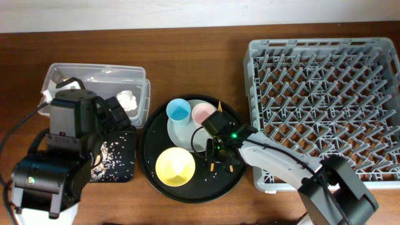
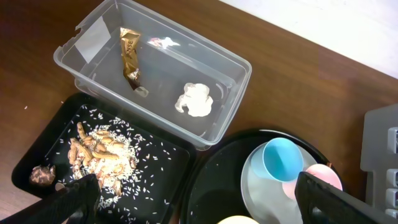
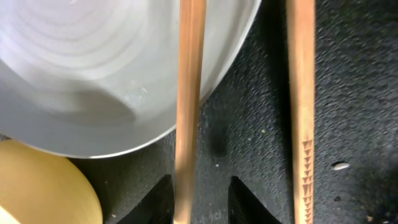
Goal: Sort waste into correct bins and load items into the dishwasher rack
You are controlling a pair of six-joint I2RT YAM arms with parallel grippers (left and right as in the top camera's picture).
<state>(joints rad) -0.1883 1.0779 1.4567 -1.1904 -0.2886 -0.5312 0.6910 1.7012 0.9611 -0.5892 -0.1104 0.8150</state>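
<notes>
Right gripper (image 3: 200, 200): fingers narrowly parted astride one wooden chopstick (image 3: 189, 93) laid across the plate (image 3: 93, 62) rim; not clamped. Left gripper (image 2: 205, 202): spread wide, nothing held. Tissue wad (image 2: 194, 99) and snack wrapper (image 2: 129, 56) are contained in the clear tub (image 2: 239, 71); food scraps (image 2: 99, 152) are spread in the flat black tray (image 2: 165, 180).

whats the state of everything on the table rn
tub, holds wrapper and tissue
flat tray, holds scraps
rack, empty
blue cup, upright, empty
pink cup, upright, empty
bowl, upright, empty
plate, under both cups
chopsticks, lying on round tray, one over plate rim
left gripper, open
right gripper, open, astride one chopstick
</notes>
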